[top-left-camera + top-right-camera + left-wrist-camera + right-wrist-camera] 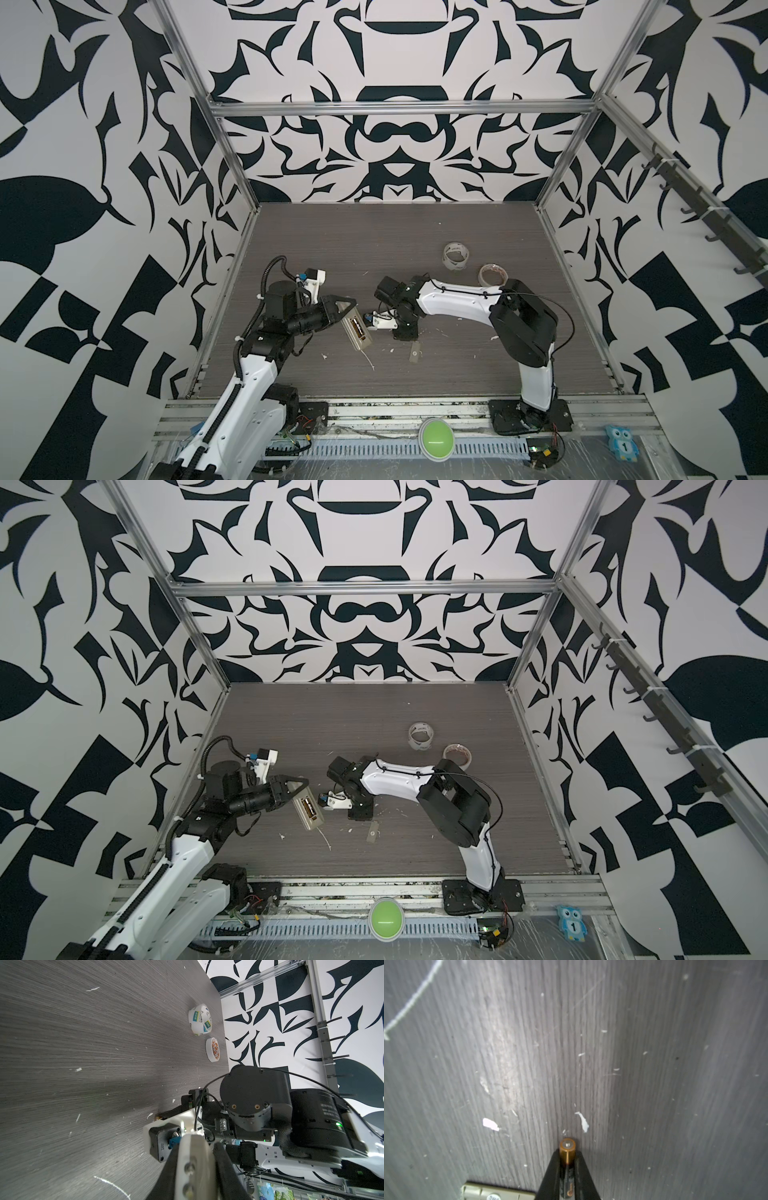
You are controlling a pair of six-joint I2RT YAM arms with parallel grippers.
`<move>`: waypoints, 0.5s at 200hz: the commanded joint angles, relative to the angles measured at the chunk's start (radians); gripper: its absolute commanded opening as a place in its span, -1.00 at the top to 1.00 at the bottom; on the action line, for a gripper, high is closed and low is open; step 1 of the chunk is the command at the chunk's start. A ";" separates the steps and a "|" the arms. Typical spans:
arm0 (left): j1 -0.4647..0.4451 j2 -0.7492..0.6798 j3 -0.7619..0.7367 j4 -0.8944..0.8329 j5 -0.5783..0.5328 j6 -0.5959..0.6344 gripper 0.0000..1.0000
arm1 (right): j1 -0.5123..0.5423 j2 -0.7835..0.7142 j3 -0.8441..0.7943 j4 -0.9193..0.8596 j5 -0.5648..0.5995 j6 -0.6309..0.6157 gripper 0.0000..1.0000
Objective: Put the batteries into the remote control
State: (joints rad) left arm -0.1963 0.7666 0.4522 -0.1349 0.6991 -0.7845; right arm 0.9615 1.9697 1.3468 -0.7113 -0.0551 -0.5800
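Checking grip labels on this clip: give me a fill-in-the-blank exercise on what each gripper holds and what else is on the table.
1. The left gripper is shut on the ____.
2. The right gripper pinches one ____ with a gold-coloured end.
3. Beyond the right arm, ____ tape rolls sit on the table.
Missing words: remote control; battery; two.

Both top views overhead, looking down on whole table (332,241), wrist views close, low, left sharing the tape rolls (194,1018)
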 commanded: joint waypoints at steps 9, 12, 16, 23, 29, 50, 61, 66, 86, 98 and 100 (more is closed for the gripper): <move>0.005 -0.017 0.028 0.008 0.013 0.014 1.00 | 0.008 -0.011 -0.011 0.000 0.028 0.001 0.69; 0.005 -0.017 0.029 0.008 0.013 0.015 1.00 | 0.008 -0.011 -0.011 -0.001 0.031 0.002 0.69; 0.005 -0.019 0.029 0.008 0.013 0.015 1.00 | 0.008 -0.011 -0.011 -0.001 0.036 0.004 0.68; 0.005 -0.020 0.029 0.008 0.014 0.013 1.00 | 0.009 -0.015 -0.012 0.003 0.044 0.008 0.65; 0.005 -0.021 0.028 0.008 0.013 0.013 1.00 | 0.011 -0.019 -0.015 0.009 0.051 0.010 0.61; 0.005 -0.026 0.027 0.008 0.012 0.013 1.00 | 0.018 -0.048 -0.031 0.036 0.072 0.019 0.41; 0.005 -0.028 0.025 0.010 0.013 0.012 1.00 | 0.020 -0.062 -0.034 0.042 0.082 0.024 0.30; 0.006 -0.029 0.023 0.012 0.013 0.011 1.00 | 0.022 -0.068 -0.034 0.042 0.084 0.027 0.26; 0.006 -0.032 0.020 0.018 0.014 0.009 1.00 | 0.027 -0.095 -0.032 0.042 0.084 0.035 0.18; 0.006 -0.035 0.023 0.018 0.014 0.010 1.00 | 0.026 -0.118 -0.037 0.048 0.077 0.046 0.17; 0.006 -0.036 0.022 0.017 0.013 0.010 1.00 | 0.027 -0.122 -0.039 0.049 0.075 0.047 0.17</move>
State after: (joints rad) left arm -0.1955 0.7498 0.4522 -0.1341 0.6987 -0.7849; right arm 0.9802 1.9373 1.3155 -0.6697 0.0139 -0.5583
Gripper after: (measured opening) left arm 0.246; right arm 0.413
